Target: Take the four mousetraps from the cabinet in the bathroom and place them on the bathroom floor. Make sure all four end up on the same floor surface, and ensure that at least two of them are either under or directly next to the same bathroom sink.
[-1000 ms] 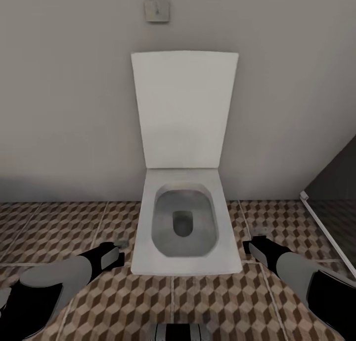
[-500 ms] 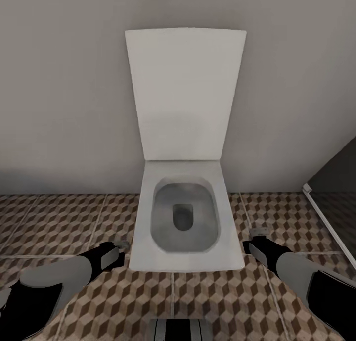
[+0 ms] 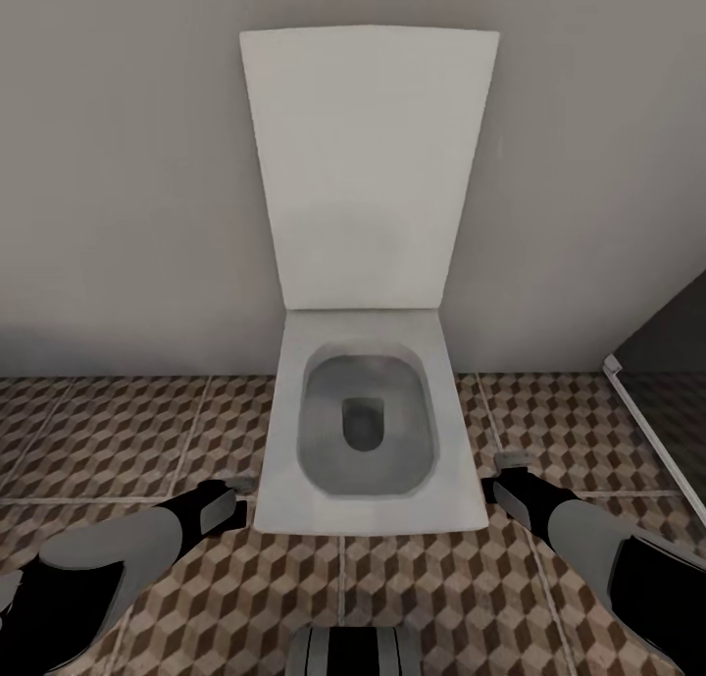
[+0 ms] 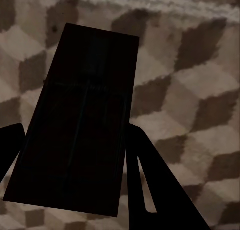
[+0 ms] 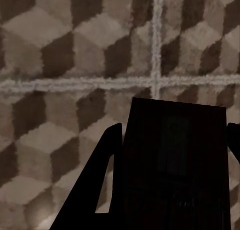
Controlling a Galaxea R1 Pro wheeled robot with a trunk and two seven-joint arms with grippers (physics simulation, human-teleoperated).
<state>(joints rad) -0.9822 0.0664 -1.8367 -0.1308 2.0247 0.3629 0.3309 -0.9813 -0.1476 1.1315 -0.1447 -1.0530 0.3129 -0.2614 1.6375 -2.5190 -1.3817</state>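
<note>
Toilet (image 3: 365, 431) dead ahead, between left gripper (image 3: 224, 507) and right gripper (image 3: 502, 488), both low over bathroom floor (image 3: 118, 431). Each gripper apparently clamps dark flat slab, likely mousetrap; aperture unreadable. Sink direction unknown.

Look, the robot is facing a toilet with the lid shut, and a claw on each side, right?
Not quite. The toilet has its lid up against the wall, as the head view shows. The left claw and right claw do sit on each side.

- Left gripper (image 4: 75, 140): a dark flat slab between the fingers, too dark to identify.
- Right gripper (image 5: 175, 175): likewise; cut off by the frame edge.
</note>
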